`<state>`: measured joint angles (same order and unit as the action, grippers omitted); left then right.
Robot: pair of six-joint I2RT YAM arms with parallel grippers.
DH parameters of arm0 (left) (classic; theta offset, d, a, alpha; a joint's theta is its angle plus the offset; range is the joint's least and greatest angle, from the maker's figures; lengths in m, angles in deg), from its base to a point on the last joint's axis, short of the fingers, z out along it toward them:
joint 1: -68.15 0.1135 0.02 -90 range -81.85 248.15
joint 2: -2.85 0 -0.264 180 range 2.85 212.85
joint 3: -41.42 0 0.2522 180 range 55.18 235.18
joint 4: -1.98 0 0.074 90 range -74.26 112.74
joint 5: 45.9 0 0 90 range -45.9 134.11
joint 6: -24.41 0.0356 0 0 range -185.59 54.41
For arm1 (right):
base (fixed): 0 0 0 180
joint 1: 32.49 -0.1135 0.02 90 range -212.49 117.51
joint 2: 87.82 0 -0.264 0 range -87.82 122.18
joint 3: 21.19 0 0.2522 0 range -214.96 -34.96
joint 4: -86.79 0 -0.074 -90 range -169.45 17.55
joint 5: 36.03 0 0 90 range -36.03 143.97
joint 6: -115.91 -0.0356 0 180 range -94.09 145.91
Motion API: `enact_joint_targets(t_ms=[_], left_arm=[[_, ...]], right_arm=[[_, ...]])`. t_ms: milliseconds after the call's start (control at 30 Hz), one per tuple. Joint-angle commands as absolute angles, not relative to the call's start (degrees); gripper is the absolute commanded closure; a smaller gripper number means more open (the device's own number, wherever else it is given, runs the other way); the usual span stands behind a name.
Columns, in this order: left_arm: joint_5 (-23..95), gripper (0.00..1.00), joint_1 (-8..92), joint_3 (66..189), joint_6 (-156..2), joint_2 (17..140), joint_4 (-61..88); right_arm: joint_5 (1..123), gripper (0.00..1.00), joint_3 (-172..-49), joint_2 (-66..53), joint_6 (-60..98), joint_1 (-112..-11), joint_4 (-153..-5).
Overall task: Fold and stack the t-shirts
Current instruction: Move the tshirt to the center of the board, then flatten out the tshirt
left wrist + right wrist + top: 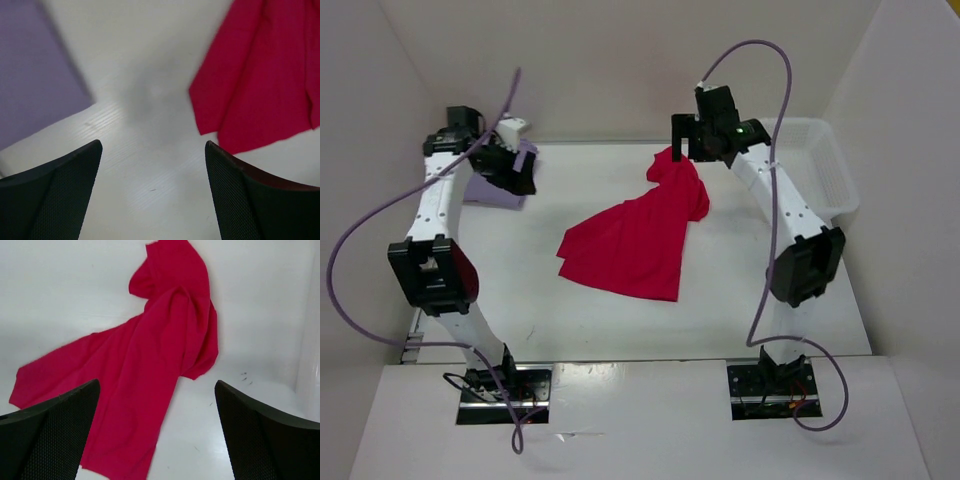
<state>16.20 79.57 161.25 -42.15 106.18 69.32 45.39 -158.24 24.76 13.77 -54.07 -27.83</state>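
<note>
A crumpled crimson-red cloth t-shirt [635, 240] is seen spread across the middle of the white surface [520, 290]. A folded pale lavender cloth t-shirt [495, 190] is seen at the far left. The left tool [152, 145] and the right tool [156, 385] are seen wide open, gripping nothing.

Plain white walls [620, 60] enclose the white bench [570, 320] on three sides; the light is soft and even, with faint shadows.

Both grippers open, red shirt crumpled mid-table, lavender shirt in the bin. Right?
No. The lavender shirt lies on the table at the far left, not in the bin on the right; the top external view shows it. The rest stands.
</note>
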Motion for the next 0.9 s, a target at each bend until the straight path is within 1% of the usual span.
enact_joint_targets(t_ms=[0, 67, 100, 200, 300, 433, 533, 833, 867], left_arm=[[17.37, 0.10, 67.76, 157.07, -34.65, 103.93, 73.75], [19.84, 0.10, 60.62, 155.30, -34.65, 105.50, 73.75], [20.46, 0.10, 53.71, 154.33, -35.17, 106.29, 73.75], [18.45, 0.10, 43.40, 150.73, -38.59, 110.94, 69.36], [15.89, 0.10, 37.41, 150.02, -42.19, 115.16, 66.02], [17.99, 0.10, 32.65, 147.04, -42.82, 119.13, 64.70], [19.14, 0.13, 32.11, 145.10, -43.96, 120.89, 64.69], [18.97, 0.13, 32.11, 142.72, -45.64, 124.49, 65.40], [17.32, 0.18, 31.59, 142.72, -45.64, 125.10, 66.09]], right_arm=[[44.49, 0.00, -145.59, 8.80, 14.22, -54.02, -40.40], [44.48, 0.00, -140.45, 4.30, 13.60, -53.50, -44.20], [43.52, 0.00, -137.21, 3.68, 12.65, -53.49, -44.21], [39.39, 0.00, -133.84, 2.53, 10.36, -52.44, -44.21], [39.38, 0.00, -130.95, 0.60, 9.12, -50.86, -43.59], [39.91, 0.00, -125.23, -3.17, 8.59, -49.36, -46.75], [40.43, 0.00, -121.36, -4.85, 8.07, -49.36, -47.55], [41.49, 0.00, -115.91, -7.66, 8.07, -49.36, -48.60], [41.49, 0.00, -115.90, -7.66, 8.07, -49.36, -48.60]])
